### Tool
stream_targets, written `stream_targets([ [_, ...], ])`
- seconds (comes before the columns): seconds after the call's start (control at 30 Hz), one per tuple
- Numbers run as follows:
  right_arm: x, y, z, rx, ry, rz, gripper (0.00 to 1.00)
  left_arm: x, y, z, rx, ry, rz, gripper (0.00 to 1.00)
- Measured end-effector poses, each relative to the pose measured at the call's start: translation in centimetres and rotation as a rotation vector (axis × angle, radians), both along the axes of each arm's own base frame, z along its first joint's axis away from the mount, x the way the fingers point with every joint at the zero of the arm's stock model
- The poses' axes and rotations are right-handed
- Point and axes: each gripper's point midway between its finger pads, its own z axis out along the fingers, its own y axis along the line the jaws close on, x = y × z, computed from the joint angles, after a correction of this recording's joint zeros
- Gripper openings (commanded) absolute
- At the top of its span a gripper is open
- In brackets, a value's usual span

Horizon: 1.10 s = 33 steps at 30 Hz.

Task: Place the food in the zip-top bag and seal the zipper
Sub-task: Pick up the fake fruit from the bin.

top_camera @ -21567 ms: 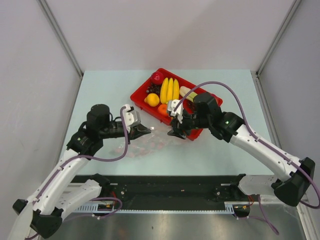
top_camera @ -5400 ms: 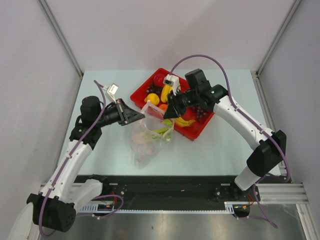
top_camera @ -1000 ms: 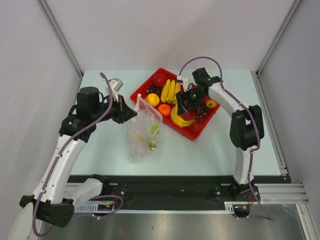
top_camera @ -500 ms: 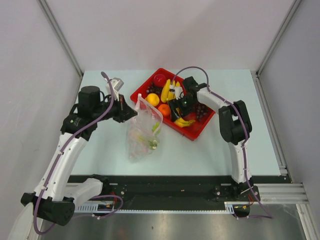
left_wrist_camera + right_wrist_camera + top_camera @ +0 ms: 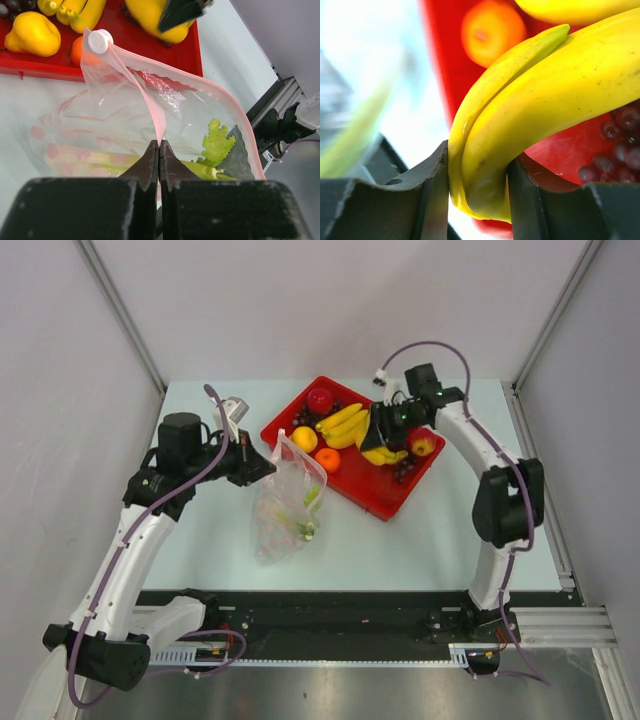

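Over on our left, the left tool is pinched fully shut on the zipper, the pink strip along the mouth of the zip-top bag. It holds that edge up while the rest of the bag sags onto the table, just beside the red tray. The white slider sits at the far end of the strip, and the mouth gapes open. Low inside the bag we can see the green-white stalk.

Across on the right, the right tool is clamped on the bananas. One finger presses each side of the bunch near its end, above the tray. We cannot tell whether the bunch is clear of the tray floor.

In the tray we count a second bunch, the lemon, the orange, a red apple at the far corner, another apple beside the right tool, and the grapes.
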Motion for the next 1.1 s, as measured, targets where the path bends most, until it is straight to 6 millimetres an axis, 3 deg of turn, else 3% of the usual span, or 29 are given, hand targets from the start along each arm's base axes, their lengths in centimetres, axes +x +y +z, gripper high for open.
stream_targets([
  [0.1,-0.8,0.1,6.4,0.106,-0.086,-0.022,0.00,0.0,0.0,-0.4,0.000,0.008,-0.002,0.00],
  [0.23,-2.9,1.8,15.0,0.330,-0.202,-0.039,0.00,-0.1,-0.2,-0.7,-0.010,0.012,-0.009,0.00],
  [0.4,-6.1,5.8,25.4,0.694,-0.325,0.009,0.00,-0.2,-0.5,-0.4,-0.034,0.005,-0.016,0.00],
  [0.57,-10.9,10.6,30.9,0.925,-0.325,0.156,0.00,-0.3,-0.6,0.0,-0.064,0.017,-0.014,0.00],
  [0.63,-13.2,12.1,31.7,0.987,-0.314,0.223,0.00,-0.3,-0.4,0.1,-0.080,0.032,-0.006,0.00],
  [0.73,-15.7,13.7,31.3,1.044,-0.289,0.313,0.00,-0.1,-0.1,0.3,-0.108,0.055,0.012,0.00],
  [0.83,-16.7,14.7,29.3,1.051,-0.251,0.367,0.00,0.0,0.2,0.6,-0.135,0.072,0.022,0.00],
  [1.03,-17.8,16.3,23.4,0.984,-0.165,0.440,0.00,-0.1,0.1,1.1,-0.173,0.091,0.013,0.00],
  [1.1,-18.1,16.8,22.0,0.962,-0.159,0.474,0.09,-0.3,0.1,1.2,-0.180,0.096,0.007,0.00],
])
